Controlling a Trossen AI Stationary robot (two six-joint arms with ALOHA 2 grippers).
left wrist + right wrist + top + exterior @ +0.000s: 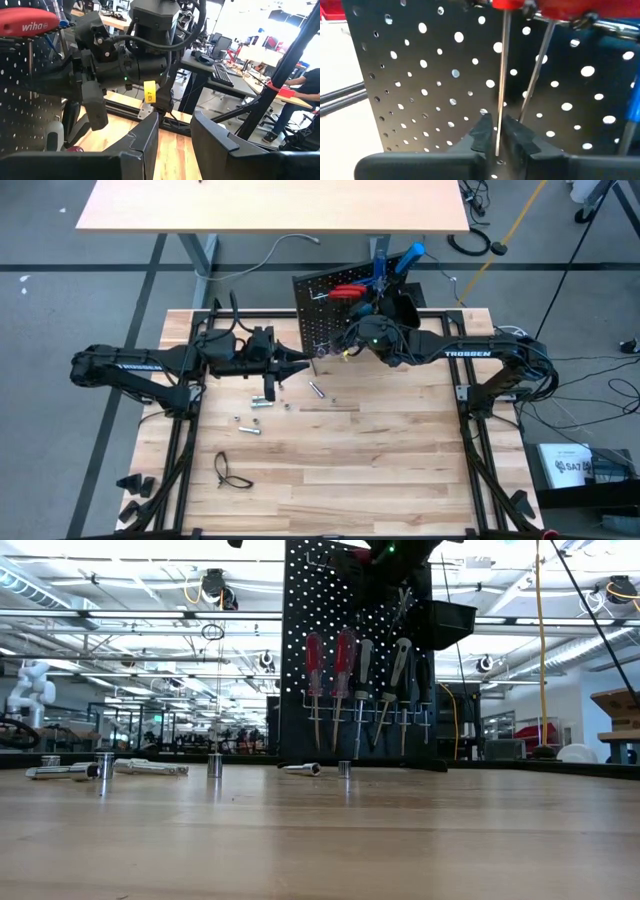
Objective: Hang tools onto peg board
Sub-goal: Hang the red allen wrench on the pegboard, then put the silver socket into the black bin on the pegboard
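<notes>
The black peg board (335,320) stands upright at the table's far middle. On its front hang red-handled screwdrivers (315,670) and grey-handled ones (400,665) in a silver rail (360,718). My right gripper (498,127) is high in front of the board (420,75), shut on the thin shaft of a red T-handled hex key. A second shaft (535,75) hangs beside it. My left gripper (175,137) points level at the board's left edge (300,360), open, with nothing between its fingers. My right gripper pinches the silver shaft (499,112) of the red T-handled hex key between its two fingertips (484,124), well away from the handle. The fingers come about level at the board's front and lie across the shaft. The shaft runs on past them toward the handle, close to the board.
Small silver bits (262,402) (215,765) and a longer tool (150,768) lie loose on the table left of the board. A black cord loop (228,470) lies near the left front. A black bin (445,625) and blue-handled tools (410,255) are at the board's right.
</notes>
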